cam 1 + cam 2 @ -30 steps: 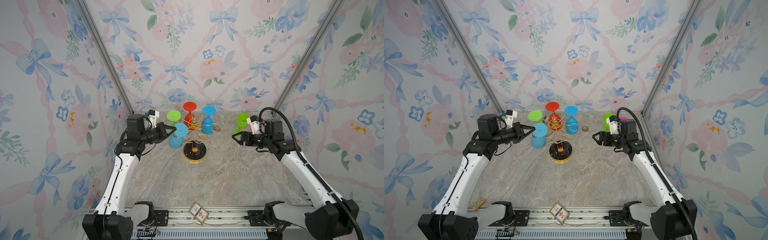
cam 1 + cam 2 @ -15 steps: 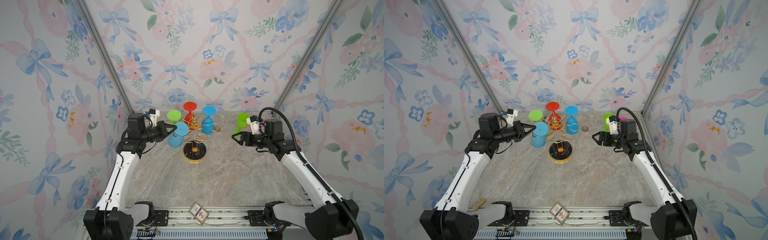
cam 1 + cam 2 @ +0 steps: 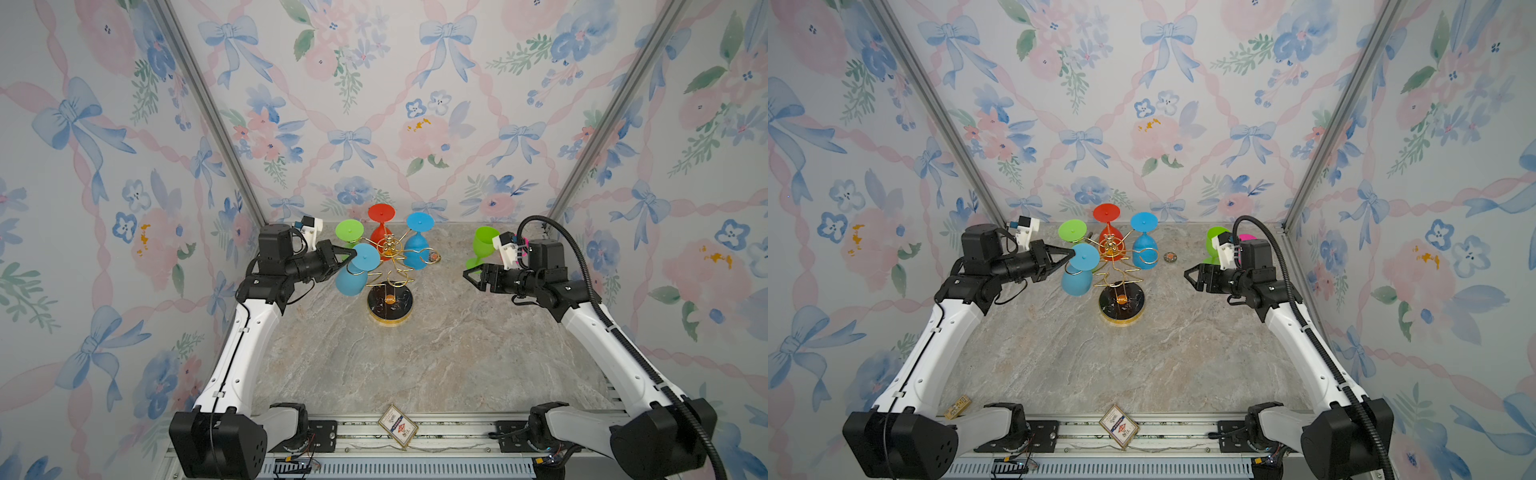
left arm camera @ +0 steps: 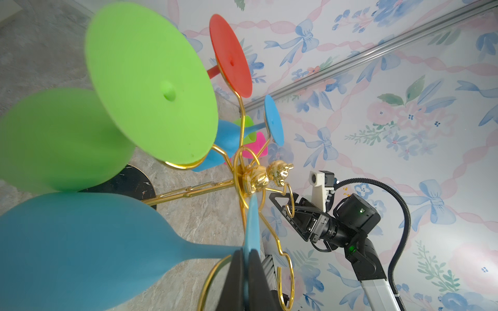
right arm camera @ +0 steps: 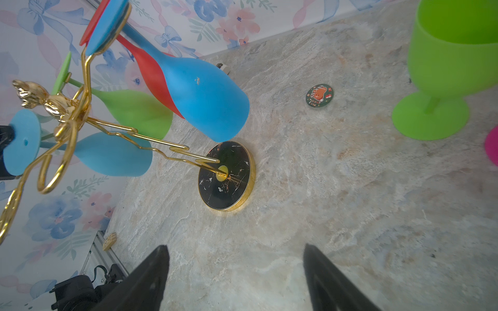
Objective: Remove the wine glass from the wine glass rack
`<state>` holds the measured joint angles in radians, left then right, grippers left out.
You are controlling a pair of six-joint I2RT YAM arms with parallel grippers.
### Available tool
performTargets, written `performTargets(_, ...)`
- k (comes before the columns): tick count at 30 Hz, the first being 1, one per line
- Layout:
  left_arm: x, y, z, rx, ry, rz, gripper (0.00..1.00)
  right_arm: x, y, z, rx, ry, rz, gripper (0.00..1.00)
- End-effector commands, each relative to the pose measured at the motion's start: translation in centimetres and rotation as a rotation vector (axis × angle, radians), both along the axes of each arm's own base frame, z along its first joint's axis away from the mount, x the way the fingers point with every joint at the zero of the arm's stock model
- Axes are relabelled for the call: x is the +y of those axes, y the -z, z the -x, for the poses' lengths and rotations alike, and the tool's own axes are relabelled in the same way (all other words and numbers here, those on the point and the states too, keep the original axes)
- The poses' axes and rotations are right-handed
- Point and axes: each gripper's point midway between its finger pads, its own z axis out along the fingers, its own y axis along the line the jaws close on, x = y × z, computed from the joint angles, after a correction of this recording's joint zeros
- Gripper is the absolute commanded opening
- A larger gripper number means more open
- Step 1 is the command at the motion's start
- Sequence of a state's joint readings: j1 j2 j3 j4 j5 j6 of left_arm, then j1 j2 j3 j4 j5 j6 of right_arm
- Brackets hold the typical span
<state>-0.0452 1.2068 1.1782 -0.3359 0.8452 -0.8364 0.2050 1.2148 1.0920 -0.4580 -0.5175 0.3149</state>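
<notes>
Rack position: the gold wire wine glass rack with spiral stem and round black, gold-rimmed base stands on the beige marble tabletop, near the back wall and between the two arms, as both top views show.

Load on the rack: four plastic wine glasses hang bowl-down from its loop-ended arms.
- Light-blue wine glass, on the arm nearest the left gripper.
- Green hanging glass, behind it.
- Red hanging glass, at the back.
- Second blue hanging glass, on the right side.

Left gripper: the jaws are closed tight on the edge of the light-blue wine glass's flat foot disc. In the left wrist view, the two black fingers pinch the disc edge-on, and a gold loop curves around the glass's stem just beside them. Whether the foot rests on that loop cannot be told.

Right gripper: it hovers to the right of the rack, well apart from it, with jaws spread wide and nothing between them.

Other items: an upright green goblet stands on the tabletop behind the right gripper. A pink object sits just beside it. A small round badge lies near the rack.
</notes>
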Motion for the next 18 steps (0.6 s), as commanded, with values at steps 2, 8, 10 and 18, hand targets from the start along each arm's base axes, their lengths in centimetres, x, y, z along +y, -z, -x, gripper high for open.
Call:
performTargets(2, -0.2, 0.0, -0.7, -0.008, -0.002, 0.005, 0.00, 0.5, -0.5, 0.7, -0.012, -0.017, -0.019, 0.80)
performTargets(8, -1.0, -0.4, -0.4, -0.020, 0.047, 0.015, 0.00, 0.4, -0.3, 0.8, -0.010, -0.016, -0.014, 0.80)
performTargets(10, -1.3, -0.5, -0.1, -0.026, 0.075, 0.022, 0.00, 0.4, -0.3, 0.8, -0.009, -0.015, -0.015, 0.80)
performTargets(18, -1.2, 0.5, 0.4, 0.015, 0.099, 0.049, 0.00, 0.4, -0.5, 0.9, -0.012, -0.012, -0.019, 0.80)
